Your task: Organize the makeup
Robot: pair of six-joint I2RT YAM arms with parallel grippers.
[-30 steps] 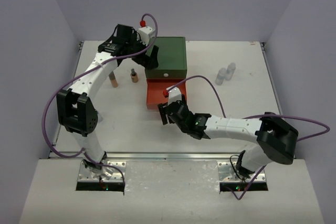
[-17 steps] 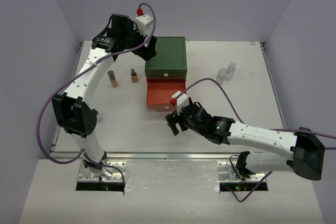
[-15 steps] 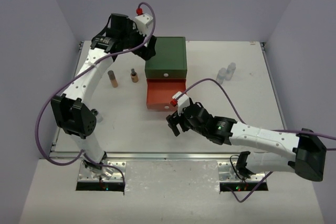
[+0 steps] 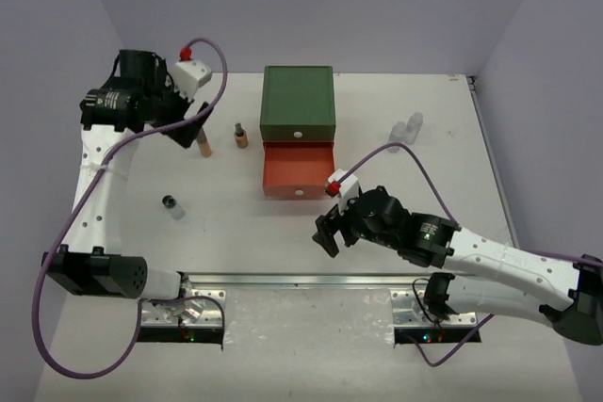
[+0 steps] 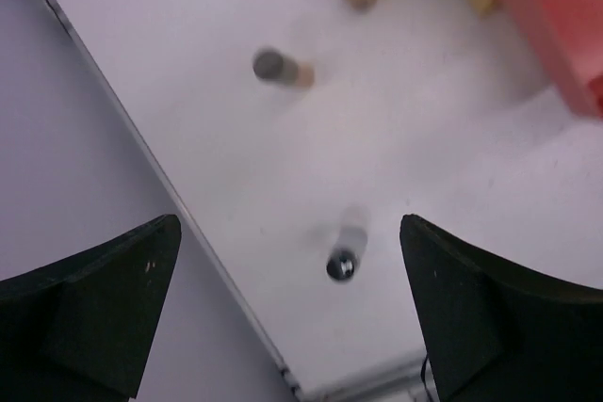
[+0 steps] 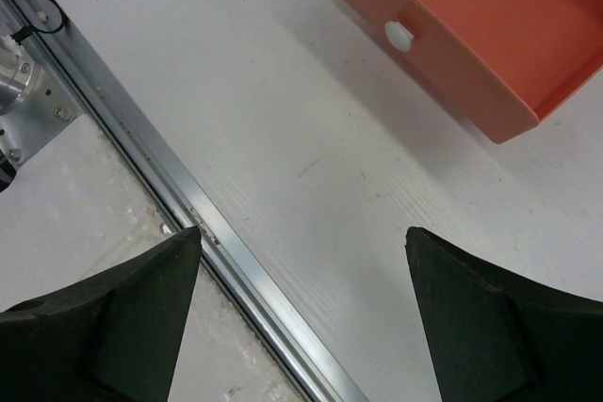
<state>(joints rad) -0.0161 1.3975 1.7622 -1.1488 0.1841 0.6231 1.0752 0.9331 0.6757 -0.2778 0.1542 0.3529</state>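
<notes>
Clear bottle with black cap at nine o'clock seems next: left gripper (image 5: 290, 228), spread, must lower around it; right gripper (image 6: 301, 233), spread, near open orange drawer (image 4: 300, 168).

A white table (image 4: 236, 242) fills the middle, and plain pale purple-grey walls close it in. There is a back wall (image 4: 330, 7) at 12 o'clock, a left wall (image 4: 42, 63) at 9 o'clock and a right wall (image 4: 556, 91) at 3 o'clock. A thin shiny metal rail (image 4: 311, 279) runs along the table's edge at 6 o'clock with a rough grey strip (image 4: 311, 327) just past it, and the light is soft and even.
</notes>
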